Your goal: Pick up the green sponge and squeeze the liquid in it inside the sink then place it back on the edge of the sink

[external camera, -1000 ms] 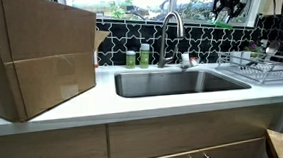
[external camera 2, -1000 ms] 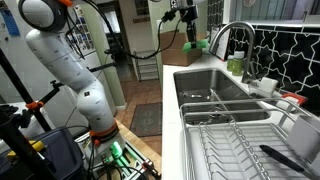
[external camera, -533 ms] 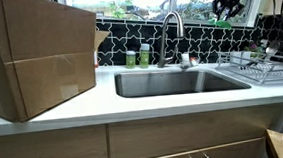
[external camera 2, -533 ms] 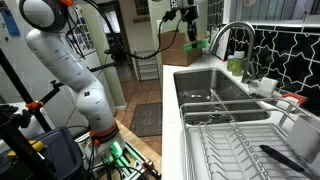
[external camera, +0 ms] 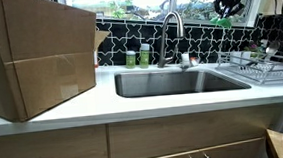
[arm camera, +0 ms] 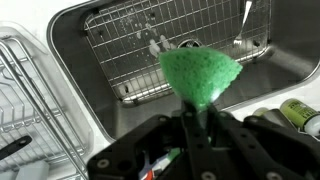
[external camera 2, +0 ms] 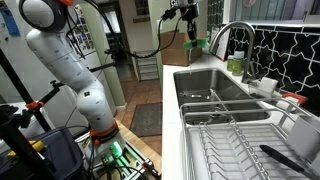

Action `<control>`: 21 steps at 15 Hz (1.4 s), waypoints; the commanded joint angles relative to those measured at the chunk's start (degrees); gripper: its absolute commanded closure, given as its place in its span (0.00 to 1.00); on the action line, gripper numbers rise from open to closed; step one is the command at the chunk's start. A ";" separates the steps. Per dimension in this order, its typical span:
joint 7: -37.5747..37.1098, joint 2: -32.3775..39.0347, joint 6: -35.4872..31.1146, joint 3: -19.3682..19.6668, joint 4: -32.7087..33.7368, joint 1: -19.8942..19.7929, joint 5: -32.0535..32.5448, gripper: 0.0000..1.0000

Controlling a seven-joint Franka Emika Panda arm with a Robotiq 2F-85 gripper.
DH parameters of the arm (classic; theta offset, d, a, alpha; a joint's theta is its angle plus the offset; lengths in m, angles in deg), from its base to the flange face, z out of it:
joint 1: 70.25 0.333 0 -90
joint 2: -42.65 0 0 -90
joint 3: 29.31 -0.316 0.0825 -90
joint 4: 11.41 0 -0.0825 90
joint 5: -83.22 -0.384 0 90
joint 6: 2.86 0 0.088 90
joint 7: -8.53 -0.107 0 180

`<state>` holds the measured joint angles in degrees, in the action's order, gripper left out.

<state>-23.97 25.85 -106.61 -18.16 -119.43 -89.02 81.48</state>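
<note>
Green sponge [arm camera: 200,75] is pinched between the jaws, above the sink [arm camera: 292,48], where a wire grid [arm camera: 130,40] lies.

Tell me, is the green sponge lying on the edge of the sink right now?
No, the wrist view shows the green sponge pinched in the claw, lifted clear of the sink.
</note>
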 commanded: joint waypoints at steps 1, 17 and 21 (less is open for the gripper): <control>0.19 0.43 2.28 0.83 1.27 0.32 -0.51 0.98; -0.61 0.48 0.46 0.68 1.13 -0.01 0.81 0.97; -0.31 0.55 0.52 0.79 1.44 0.03 0.72 0.97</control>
<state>-23.97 25.85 -106.37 -17.88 -118.95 -89.07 81.68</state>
